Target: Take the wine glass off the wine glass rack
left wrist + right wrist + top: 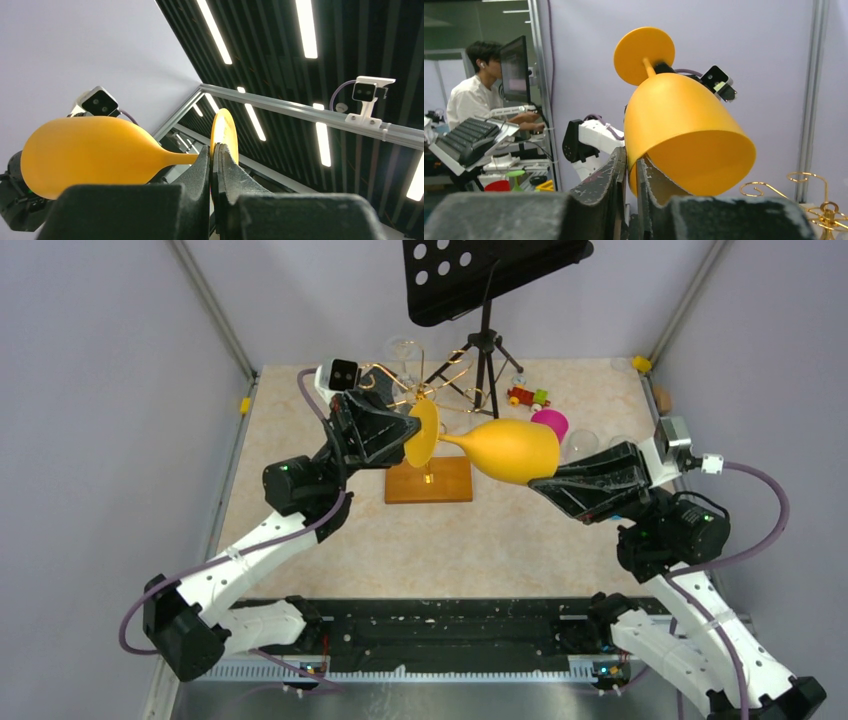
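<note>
We hold the wine glass [512,450] lying nine to three o'clock. The left gripper [214,150] pinches its foot and the right gripper [628,165] its rim, with the rack [428,483] at the nine-o'clock end.

The orange wine glass [510,450] hangs sideways, its foot beside the gold wire rack [450,483].

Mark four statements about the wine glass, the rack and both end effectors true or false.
1. The left end effector is shut on the foot of the wine glass. True.
2. The wine glass hangs upside down by its foot. False: it lies sideways, held at both ends.
3. The right end effector pinches the rim of the bowl. True.
4. The rack's base is black. False: the wine glass rack has an orange-brown wooden base.
</note>
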`<act>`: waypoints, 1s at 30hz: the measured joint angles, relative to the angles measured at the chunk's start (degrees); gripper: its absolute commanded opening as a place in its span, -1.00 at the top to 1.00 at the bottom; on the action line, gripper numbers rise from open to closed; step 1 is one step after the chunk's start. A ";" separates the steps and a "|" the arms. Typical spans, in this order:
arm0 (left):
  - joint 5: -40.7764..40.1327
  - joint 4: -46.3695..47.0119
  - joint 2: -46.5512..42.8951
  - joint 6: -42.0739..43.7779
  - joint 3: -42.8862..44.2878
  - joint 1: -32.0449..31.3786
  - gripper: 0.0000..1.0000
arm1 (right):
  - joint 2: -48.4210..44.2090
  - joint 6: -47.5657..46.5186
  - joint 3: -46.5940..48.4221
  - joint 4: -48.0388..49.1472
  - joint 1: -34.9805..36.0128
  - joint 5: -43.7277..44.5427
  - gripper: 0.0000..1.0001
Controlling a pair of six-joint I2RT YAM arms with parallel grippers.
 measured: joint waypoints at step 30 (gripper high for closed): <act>-7.34 -27.74 -13.62 27.15 -4.42 0.92 -0.71 | -6.62 -16.63 27.89 -55.89 0.00 33.40 1.00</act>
